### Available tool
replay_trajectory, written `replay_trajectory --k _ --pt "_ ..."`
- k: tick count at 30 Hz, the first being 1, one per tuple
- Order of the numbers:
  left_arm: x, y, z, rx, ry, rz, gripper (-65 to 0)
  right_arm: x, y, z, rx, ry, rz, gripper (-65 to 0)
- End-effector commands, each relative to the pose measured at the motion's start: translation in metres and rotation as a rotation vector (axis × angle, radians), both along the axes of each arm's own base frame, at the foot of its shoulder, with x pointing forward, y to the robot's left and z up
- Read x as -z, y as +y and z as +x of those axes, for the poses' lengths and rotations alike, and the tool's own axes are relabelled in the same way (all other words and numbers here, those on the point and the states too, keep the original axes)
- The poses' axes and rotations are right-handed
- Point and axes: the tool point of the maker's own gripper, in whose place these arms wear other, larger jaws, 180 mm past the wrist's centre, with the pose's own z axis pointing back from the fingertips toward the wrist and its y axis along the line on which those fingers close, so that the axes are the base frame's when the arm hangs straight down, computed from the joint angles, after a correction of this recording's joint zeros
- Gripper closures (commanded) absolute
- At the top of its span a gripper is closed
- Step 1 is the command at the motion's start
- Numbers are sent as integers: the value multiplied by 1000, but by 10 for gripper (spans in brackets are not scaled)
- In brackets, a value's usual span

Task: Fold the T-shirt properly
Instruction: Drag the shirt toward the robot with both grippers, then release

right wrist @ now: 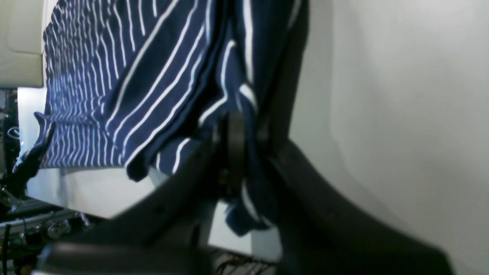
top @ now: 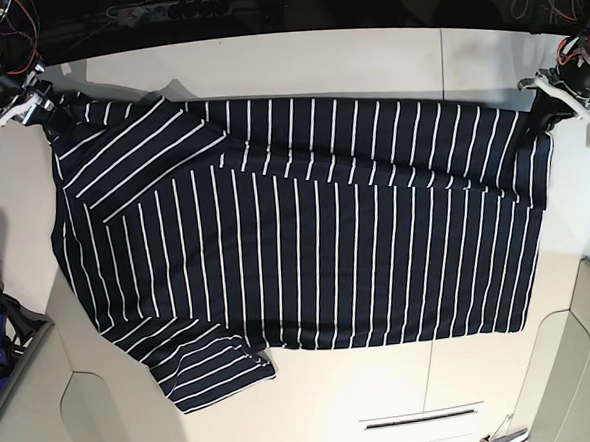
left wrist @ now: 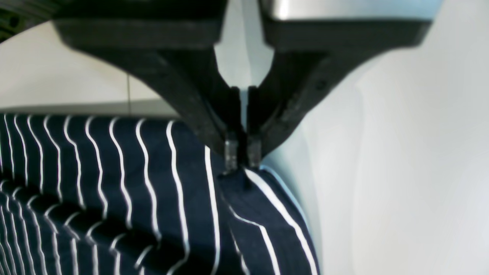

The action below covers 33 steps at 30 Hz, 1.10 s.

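- The shirt [top: 306,240] was found spread nearly flat on the table [top: 305,55], lying sideways in the base view, with its shoulders to the left and its hem to the right.
- It was seen to be dark navy with thin white stripes, evenly spaced and running from the far edge to the near edge.
- A narrow band along the far edge appeared doubled over, from the far-left sleeve to the far-right corner; whether this was a deliberate first fold could not be told.
- The near-left sleeve was left spread outward, not tucked in.
- The folding was judged to be at an early stage: the body was still at full length, and both the lengthwise folds and the sleeve folds seemed left to do.
- The far-right corner of the hem was pinched between the closed jaws of the left gripper [left wrist: 242,162], and the cloth was pulled into a small peak there.
- The far-left corner, by the shoulder, was clamped in the closed right gripper [right wrist: 237,152], with a loose end of cloth hanging past the fingers.
- Both held corners were seen at the far edge of the table, well apart.
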Motion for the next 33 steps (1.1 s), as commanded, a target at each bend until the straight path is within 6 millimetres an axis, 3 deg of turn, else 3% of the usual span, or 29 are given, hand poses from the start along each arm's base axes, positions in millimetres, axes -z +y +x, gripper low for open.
replay_trajectory --k 1,11,29,33 --pt "-11 3 4 12 -33 18 0 -8 -7 1 -3 -23 -19 0" --pt "-2 -6 -16 51 37 -3 0 0 -7 -20 -5 29 -20 0" --pt "2 -9 -21 52 68 -18 0 -1 -22 -33 35 53 -37 0" --pt "3 -6 -22 28 79 -19 -158 0 -22 -33 34 56 -43 0"
